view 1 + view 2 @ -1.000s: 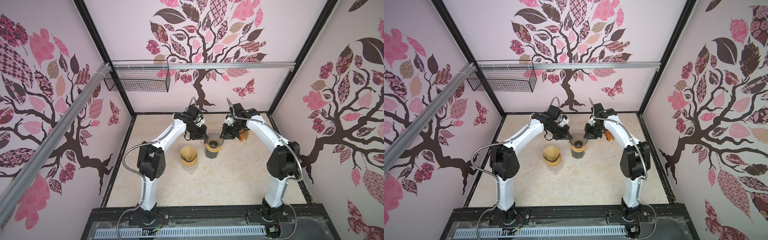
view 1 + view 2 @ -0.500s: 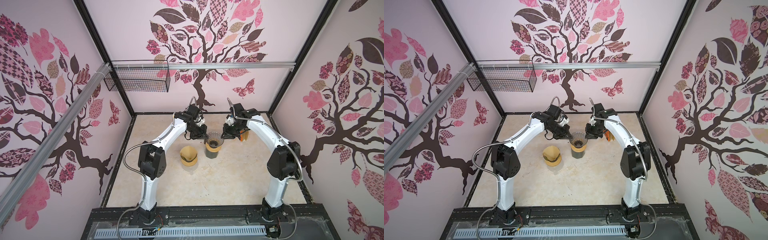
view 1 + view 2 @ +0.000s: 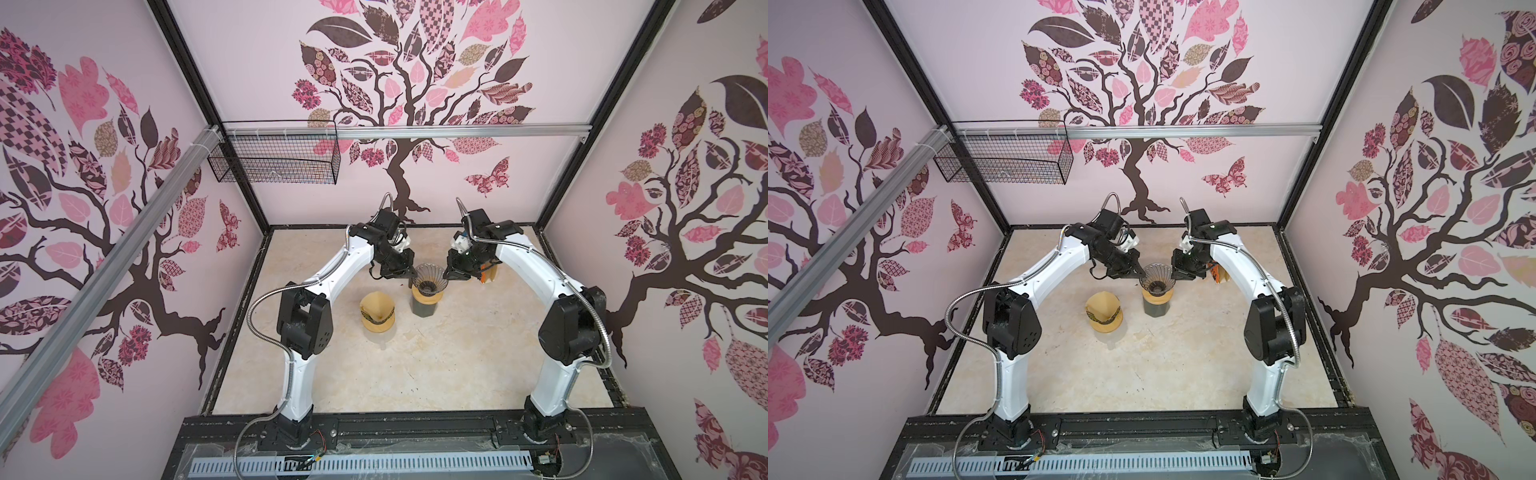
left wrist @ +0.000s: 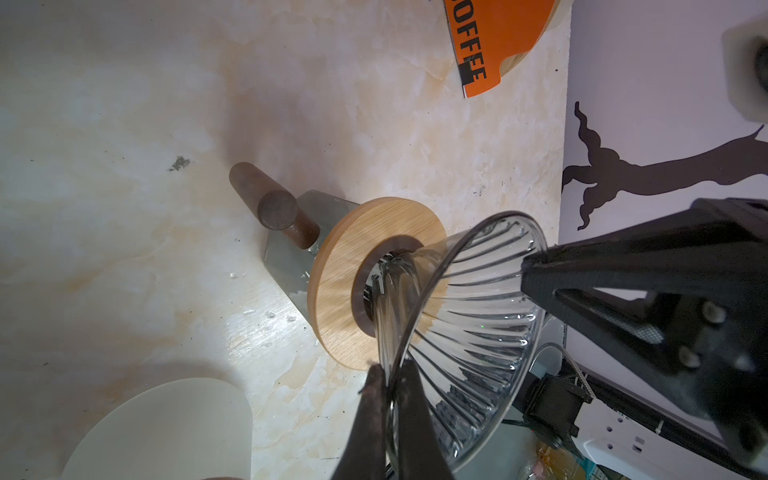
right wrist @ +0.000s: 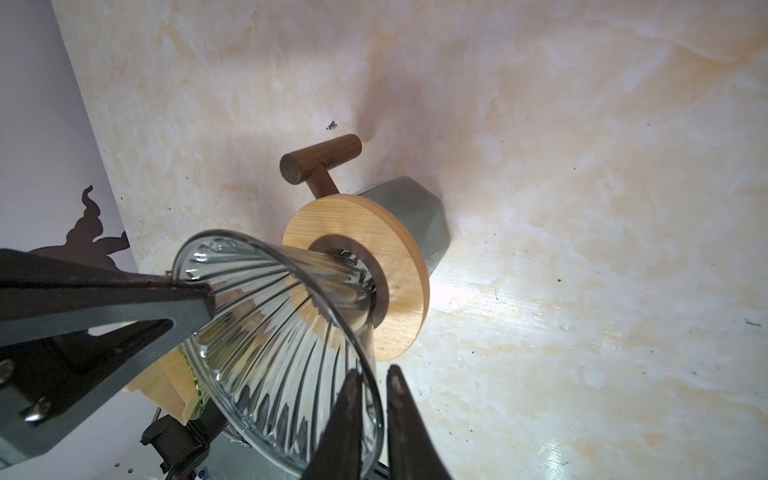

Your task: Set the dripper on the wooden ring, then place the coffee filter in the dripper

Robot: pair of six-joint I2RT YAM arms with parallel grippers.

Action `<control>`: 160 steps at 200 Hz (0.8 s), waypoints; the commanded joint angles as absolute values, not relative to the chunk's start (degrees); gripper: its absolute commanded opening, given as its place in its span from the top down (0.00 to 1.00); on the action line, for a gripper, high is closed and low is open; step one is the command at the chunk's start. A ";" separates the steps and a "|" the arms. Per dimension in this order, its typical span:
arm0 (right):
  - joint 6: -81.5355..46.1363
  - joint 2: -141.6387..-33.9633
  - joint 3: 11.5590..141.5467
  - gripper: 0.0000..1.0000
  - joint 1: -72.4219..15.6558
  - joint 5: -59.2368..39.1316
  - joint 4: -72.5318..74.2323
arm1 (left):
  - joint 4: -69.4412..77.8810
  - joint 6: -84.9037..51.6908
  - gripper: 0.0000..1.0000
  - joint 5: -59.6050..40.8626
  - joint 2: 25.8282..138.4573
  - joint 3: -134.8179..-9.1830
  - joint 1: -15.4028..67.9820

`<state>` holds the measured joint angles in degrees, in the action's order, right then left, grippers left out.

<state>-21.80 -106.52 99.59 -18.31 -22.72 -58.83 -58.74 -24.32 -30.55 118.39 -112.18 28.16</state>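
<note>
The dripper is a ribbed glass cone with a wooden collar, sitting on a grey mug. My left gripper is shut on the dripper's rim, one finger inside the glass and one outside. On the opposite side, my right gripper straddles the dripper's rim with a narrow gap at the outer finger. The coffee filter, a tan paper cone, stands on the table left of the mug, apart from both grippers.
An orange pack marked COFFEE lies behind the right gripper. The mug's dark wooden handle sticks out toward the back. A wire basket hangs on the back wall, high on the left.
The right gripper's jaws have narrowed around the dripper's rim. The left gripper keeps its hold, and both arms have barely moved.
</note>
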 commanded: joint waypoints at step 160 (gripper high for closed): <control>-21.45 -102.58 93.61 0.98 -18.11 -22.23 -55.99 | -58.93 -22.70 0.98 -29.35 119.54 -107.37 27.85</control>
